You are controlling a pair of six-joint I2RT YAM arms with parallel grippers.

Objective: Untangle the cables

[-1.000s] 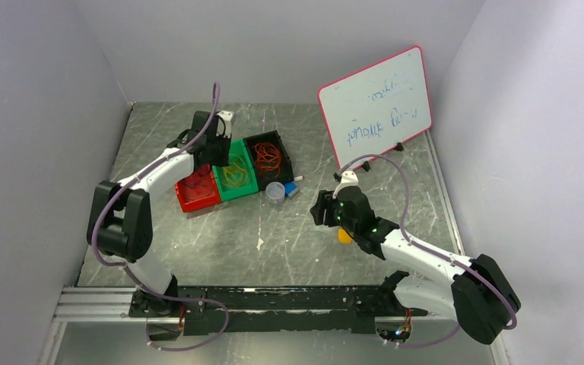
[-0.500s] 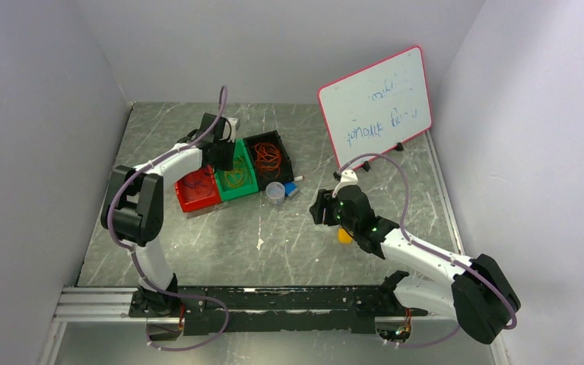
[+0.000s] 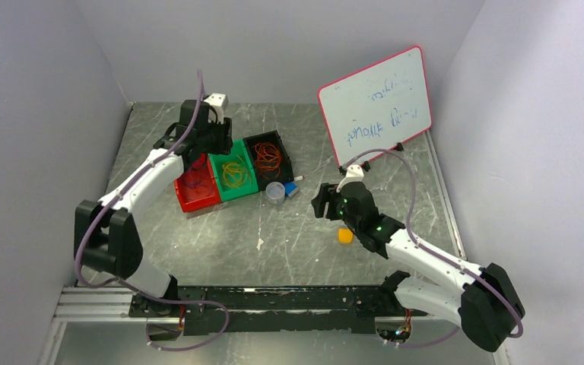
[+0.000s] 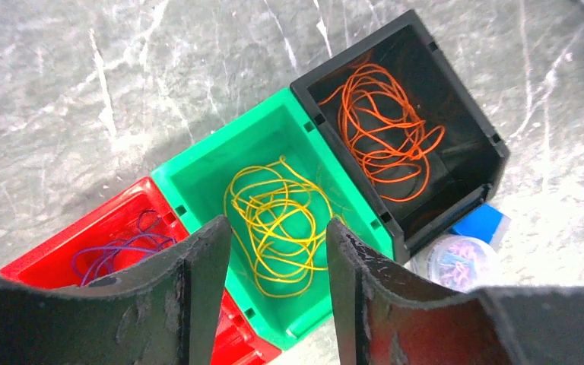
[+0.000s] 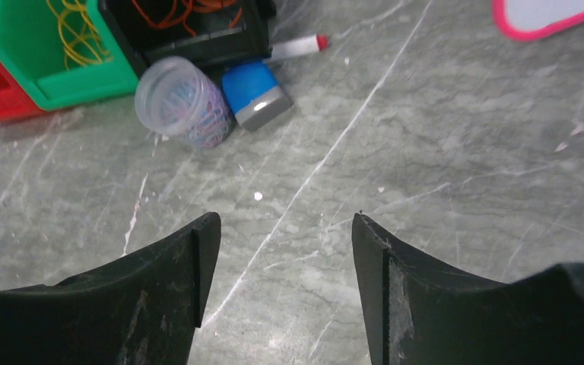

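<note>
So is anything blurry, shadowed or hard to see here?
Left wrist: the orange cable and yellow cable are crisp, the black bin shadowed inside. Right wrist: near fingers dark, slightly soft. Top external: even light; whiteboard writing too small to read.

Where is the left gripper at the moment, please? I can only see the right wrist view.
Observer: The left gripper hangs open above the red bin and the green bin, holding nothing.
Operator: Thank you. What lies in the red bin?
Observer: A loose dark purple cable.
Operator: Is anything close to my own arm?
Observer: A small yellow block sits on the table just behind the right gripper.
</note>
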